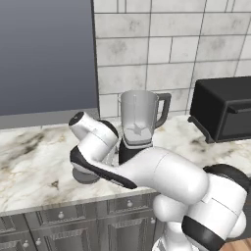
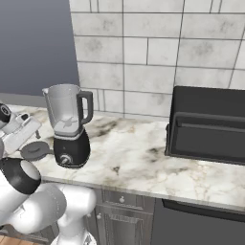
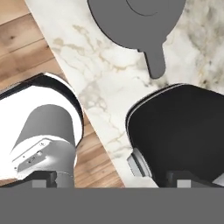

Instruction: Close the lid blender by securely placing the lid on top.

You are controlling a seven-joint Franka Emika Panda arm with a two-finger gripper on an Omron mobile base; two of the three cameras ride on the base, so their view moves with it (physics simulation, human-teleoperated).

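The lid (image 2: 35,150) is seen lying flat on the marble counter (image 2: 143,158), just beside the blender (image 2: 70,125) on its left as viewed from the right base camera, with its short tab (image 3: 155,62) pointing away from the disc in the hand view. Nothing is held: the lid is untouched on the stone, and the jar mouth is left uncovered, blades visible through the tinted wall, so the closing step is judged not yet begun.

The arm is bent low over the counter edge beside the blender, the wrist evidently brought down over the lid for a grasp from above. In the hand view the lid is framed at the top, with the black blender base (image 3: 183,131) below it. The fingertips are seen wide apart just above the grey band at the bottom, so the gripper is spread.

The counter is a pale veined marble set above grey panelled cabinets with round knobs (image 1: 61,214). A black boxy oven (image 2: 208,125) is stood well apart to the right, against a wall of large light tiles (image 2: 153,52); a plain grey-blue panel (image 1: 46,56) is set at the left. Wooden flooring (image 3: 17,39) is glimpsed beyond the counter edge.
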